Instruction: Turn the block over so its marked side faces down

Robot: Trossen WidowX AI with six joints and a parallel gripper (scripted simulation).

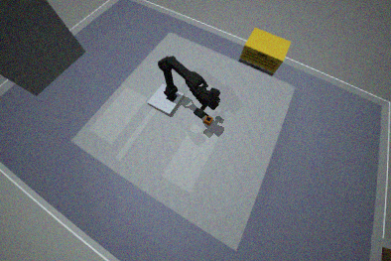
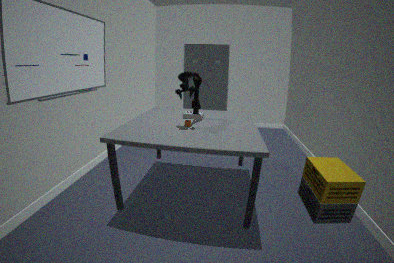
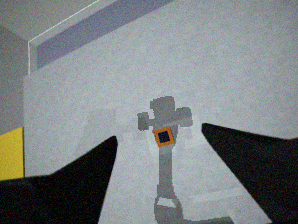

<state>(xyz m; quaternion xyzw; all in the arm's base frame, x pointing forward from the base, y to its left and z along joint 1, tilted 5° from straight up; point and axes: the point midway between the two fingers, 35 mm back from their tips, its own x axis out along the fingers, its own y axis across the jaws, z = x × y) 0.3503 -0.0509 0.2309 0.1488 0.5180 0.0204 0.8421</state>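
Observation:
A small orange block [image 1: 208,120] [image 2: 188,123] [image 3: 163,136] rests on the grey table [image 1: 248,166] [image 2: 225,137] [image 3: 225,75] near its middle. In the wrist view its top face shows a dark square mark, facing up. My gripper [image 1: 214,101] [image 2: 181,92] [image 3: 159,133] is open and empty. It hangs above the block and looks down on it, with the dark fingers to either side in the wrist view. The arm's shadow falls across the block.
The arm stands on a white base plate [image 1: 161,102] behind the block. A yellow crate [image 1: 265,49] [image 2: 334,187] [image 3: 10,152] sits on the floor off the table. A whiteboard [image 2: 50,59] hangs on the left wall.

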